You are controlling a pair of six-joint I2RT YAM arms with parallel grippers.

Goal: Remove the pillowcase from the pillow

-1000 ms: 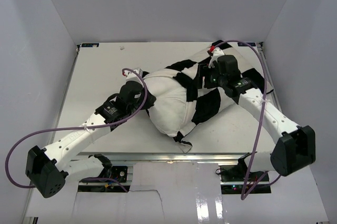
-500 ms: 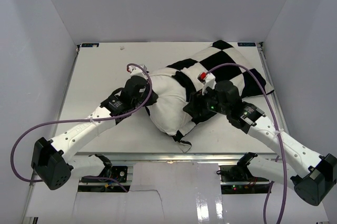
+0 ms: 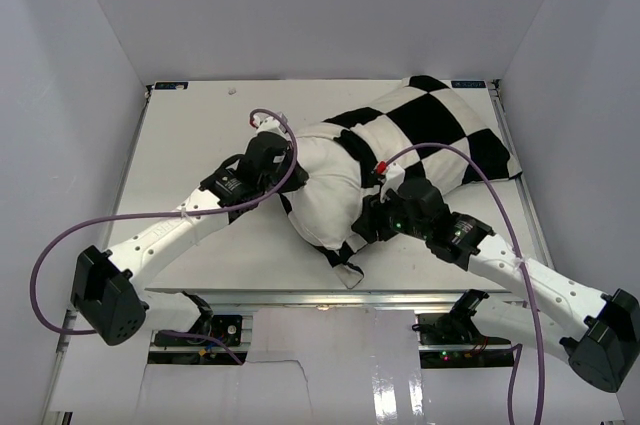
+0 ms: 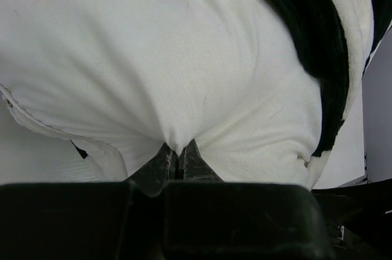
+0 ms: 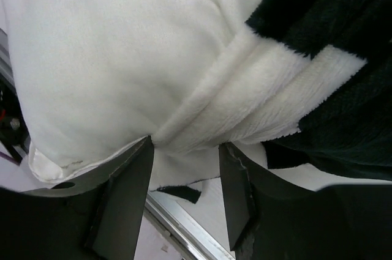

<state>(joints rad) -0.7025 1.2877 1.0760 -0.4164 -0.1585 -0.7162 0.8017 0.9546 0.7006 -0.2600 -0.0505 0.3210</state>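
Observation:
The off-white pillow (image 3: 325, 195) lies mid-table, its left end bare. The black-and-white checked pillowcase (image 3: 440, 130) covers its right part, reaching the back right corner. My left gripper (image 3: 283, 181) is shut on a pinch of the pillow's fabric (image 4: 177, 144) at its left end. My right gripper (image 3: 368, 220) is open at the pillowcase's bunched open edge (image 5: 257, 107), near the pillow's front corner; its fingers (image 5: 131, 180) straddle the fleece fold without closing on it.
The white table (image 3: 190, 135) is walled in on three sides. A metal rail (image 3: 300, 297) runs along the near edge, close under the pillow's front corner. A loose pillowcase flap (image 3: 345, 267) hangs by that edge.
My right arm has swung from the back right down to the pillow's front edge, leaving the checked cover spread at the back right. My left gripper has shifted slightly back.

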